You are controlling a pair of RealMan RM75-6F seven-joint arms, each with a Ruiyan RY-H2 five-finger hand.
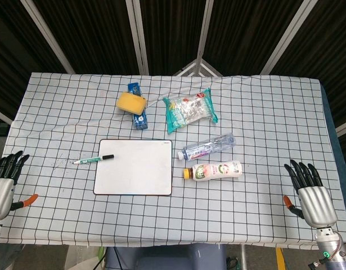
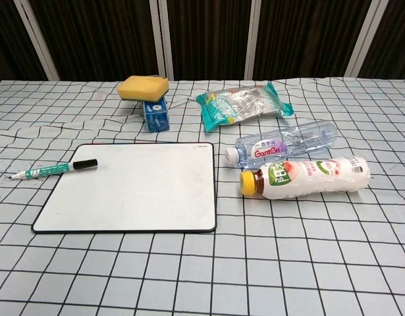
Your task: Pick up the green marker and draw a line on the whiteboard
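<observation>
Both hands were held raised above the near corners of the checkered table (image 1: pixel 263 214), palms down and well apart from everything on it. The left hand (image 1: pixel 4 180) sat at the near left edge, its dark fingers (image 1: pixel 12 163) spread and holding nothing; the right hand (image 1: pixel 310 194) sat at the near right, fingers fanned out, likewise empty. The green marker (image 1: pixel 93 159) lay across the left edge of the whiteboard (image 1: pixel 136 174), its black cap on the board and its other end on the cloth. To the right of the board lay a clear water bottle (image 1: pixel 209 147) and, just nearer, a white drink bottle (image 1: pixel 213 170).
</observation>
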